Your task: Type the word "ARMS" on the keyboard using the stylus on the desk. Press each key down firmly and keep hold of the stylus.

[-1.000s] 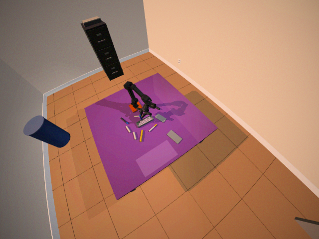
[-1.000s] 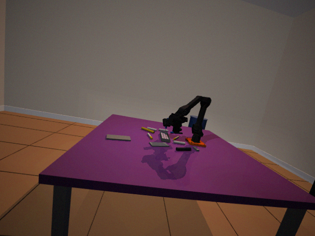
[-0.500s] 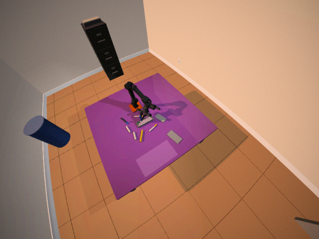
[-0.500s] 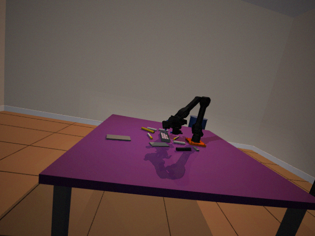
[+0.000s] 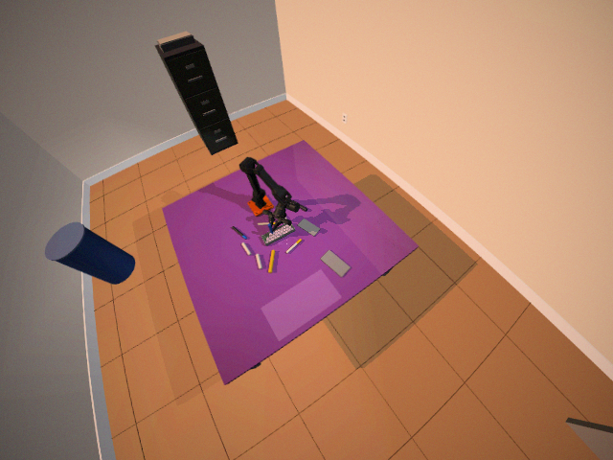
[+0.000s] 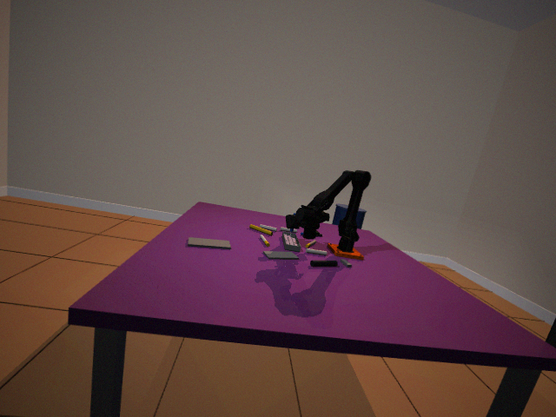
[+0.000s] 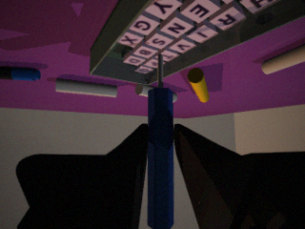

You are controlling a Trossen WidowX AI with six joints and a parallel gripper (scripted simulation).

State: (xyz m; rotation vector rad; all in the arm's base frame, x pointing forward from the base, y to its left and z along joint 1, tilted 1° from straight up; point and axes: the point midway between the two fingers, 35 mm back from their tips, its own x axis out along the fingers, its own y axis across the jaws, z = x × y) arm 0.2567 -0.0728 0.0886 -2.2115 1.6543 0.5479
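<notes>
My gripper (image 5: 270,220) (image 6: 291,222) (image 7: 160,130) is shut on the blue stylus (image 5: 270,228) (image 7: 160,110), with one dark finger on each side of it. The stylus points away from the wrist, its thin grey tip over the keyboard. The keyboard (image 5: 279,235) (image 6: 291,242) (image 7: 101,58) has a grey case and pinkish-white keys with dark letters. In the wrist view the tip overlaps the keys at the far end, near S and V, and covers part of them. Whether it touches a key, I cannot tell.
A black pen with a blue end (image 5: 239,232) (image 7: 26,73) and several white and yellow sticks lie around the keyboard. A small grey slab (image 5: 308,227) (image 6: 281,254) lies beside it. A larger grey slab (image 5: 335,263) (image 6: 208,243) lies farther off on the purple table (image 5: 213,297) (image 6: 179,291).
</notes>
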